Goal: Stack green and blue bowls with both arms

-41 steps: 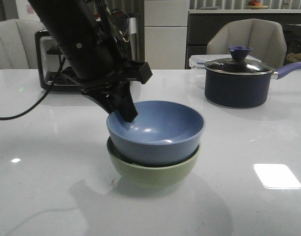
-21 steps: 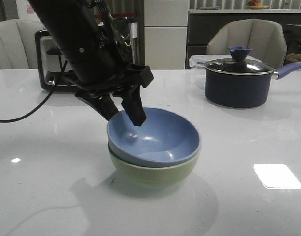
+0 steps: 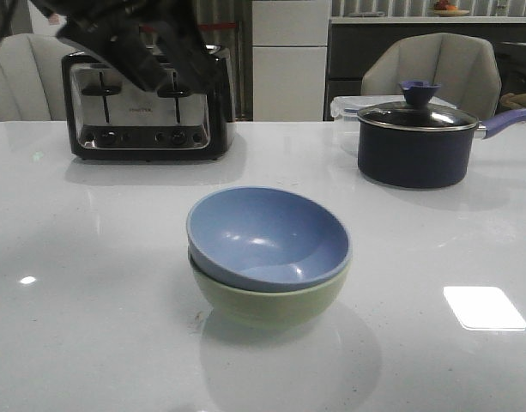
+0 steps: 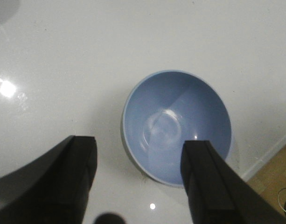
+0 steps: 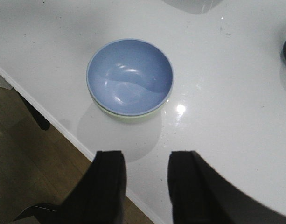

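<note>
The dusty blue bowl [image 3: 267, 236] sits nested inside the pale green bowl [image 3: 267, 300] at the middle of the white table. The stack also shows in the left wrist view [image 4: 177, 126] and the right wrist view [image 5: 129, 77], where a sliver of green rim [image 5: 129, 116] shows under the blue. My left gripper [image 4: 140, 179] is open and empty, high above the bowls; its arm [image 3: 117, 34] is blurred at the top left of the front view. My right gripper [image 5: 146, 186] is open and empty, high over the table's near edge.
A black and chrome toaster [image 3: 142, 103] stands at the back left. A dark navy lidded saucepan [image 3: 417, 137] stands at the back right with a clear container [image 3: 344, 107] behind it. The table edge [image 5: 54, 123] and wooden floor show in the right wrist view.
My left gripper let go of the blue bowl, which settled at a tilt into the green bowl. The left arm then rose up and back to the top left.
</note>
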`<control>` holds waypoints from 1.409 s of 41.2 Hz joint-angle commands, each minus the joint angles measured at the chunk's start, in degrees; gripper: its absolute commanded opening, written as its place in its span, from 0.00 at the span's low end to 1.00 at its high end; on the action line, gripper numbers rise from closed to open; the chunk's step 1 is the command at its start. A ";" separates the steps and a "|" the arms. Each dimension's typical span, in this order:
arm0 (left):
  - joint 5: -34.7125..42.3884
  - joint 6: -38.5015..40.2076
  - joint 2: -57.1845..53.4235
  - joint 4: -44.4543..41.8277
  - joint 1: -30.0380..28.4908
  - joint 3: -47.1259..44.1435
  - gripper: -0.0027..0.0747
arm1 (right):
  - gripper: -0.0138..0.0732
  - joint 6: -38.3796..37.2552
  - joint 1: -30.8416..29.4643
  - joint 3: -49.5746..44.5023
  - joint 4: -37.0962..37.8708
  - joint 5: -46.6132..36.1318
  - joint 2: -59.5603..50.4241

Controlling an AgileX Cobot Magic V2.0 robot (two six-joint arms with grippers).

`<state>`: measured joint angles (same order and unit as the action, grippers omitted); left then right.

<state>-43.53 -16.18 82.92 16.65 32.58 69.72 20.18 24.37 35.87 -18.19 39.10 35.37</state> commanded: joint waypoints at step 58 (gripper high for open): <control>1.97 12.24 -40.15 -17.93 0.29 -29.11 0.19 | 0.21 0.65 0.05 1.45 -0.64 4.11 -0.11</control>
<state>-45.35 -4.57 42.91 -1.12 32.61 39.09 20.18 24.37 35.87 -18.19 46.07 35.37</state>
